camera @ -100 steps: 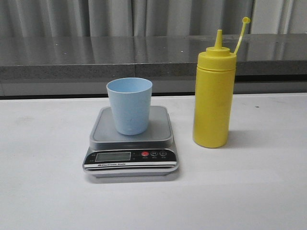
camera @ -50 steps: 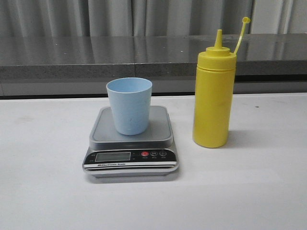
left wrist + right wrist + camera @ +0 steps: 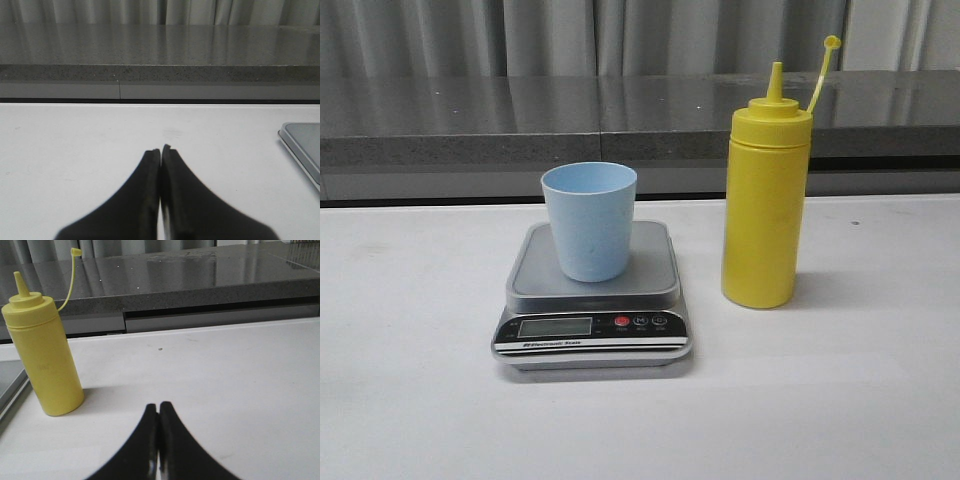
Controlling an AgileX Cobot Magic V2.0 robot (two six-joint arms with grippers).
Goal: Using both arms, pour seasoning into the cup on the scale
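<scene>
No change since earlier frames. Pale blue plastic cup (image 3: pixel 589 221) stands on silver-grey digital scale (image 3: pixel 593 295), mid-surface; tall yellow squeeze bottle (image 3: pixel 765 188) upright just beside it. Left gripper (image 3: pixel 160 150) and right gripper (image 3: pixel 158 406) low over white surface (image 3: pixel 840 400), jaws closed, empty.

cup (image 3: pixel 589 222) pale blue | bottle (image 3: pixel 766 205) yellow | scale (image 3: pixel 593 290) silver-grey, blk panel, red btn

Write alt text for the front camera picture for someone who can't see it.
A pale blue cup stands upright on a silver kitchen scale on a white table. A tall yellow squeeze bottle stands to its right, apart from the scale, cap off its nozzle. No robot arm shows.
</scene>
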